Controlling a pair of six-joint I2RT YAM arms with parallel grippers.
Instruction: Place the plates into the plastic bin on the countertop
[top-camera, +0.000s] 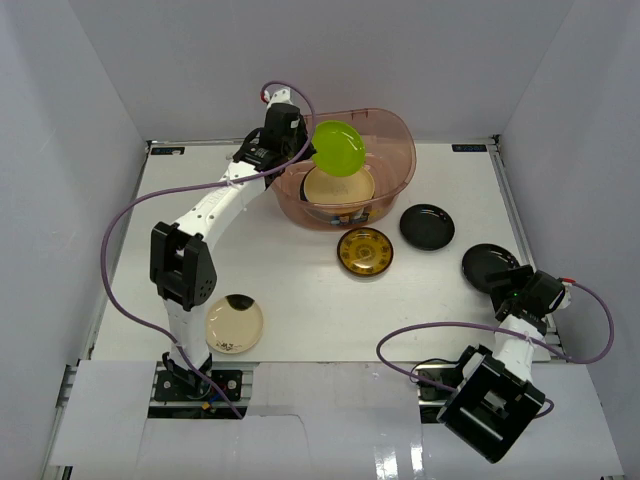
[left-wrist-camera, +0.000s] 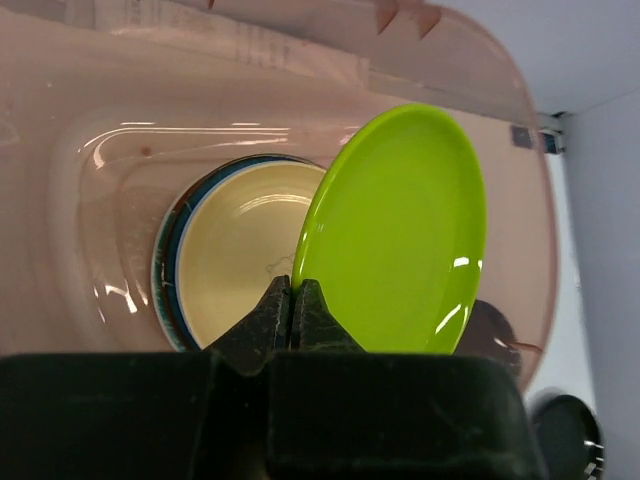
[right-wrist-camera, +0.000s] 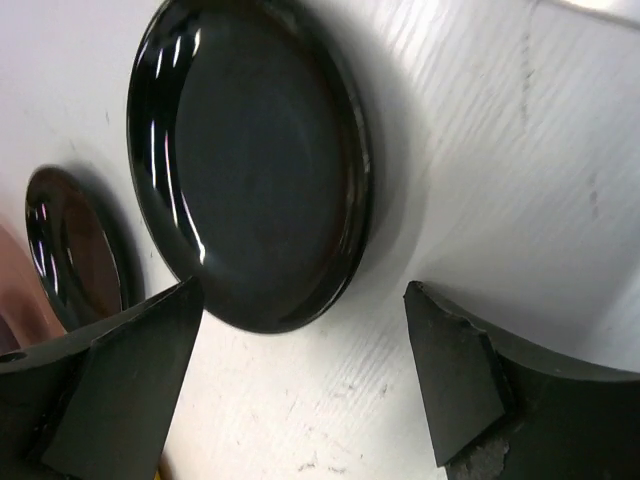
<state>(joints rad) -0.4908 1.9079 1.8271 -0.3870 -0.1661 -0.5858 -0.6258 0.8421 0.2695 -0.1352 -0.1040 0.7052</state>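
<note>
Two black plates (top-camera: 427, 226), one amber plate (top-camera: 365, 250), one lime plate (top-camera: 339, 148), one bin (top-camera: 403, 160).

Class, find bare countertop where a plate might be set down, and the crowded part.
Bare: near middle, between the pale plate and the right arm; far right corner beside the bin. Crowded: before the bin, around the amber plate and two black plates.

Plain white walls (top-camera: 300, 60); even light
</note>
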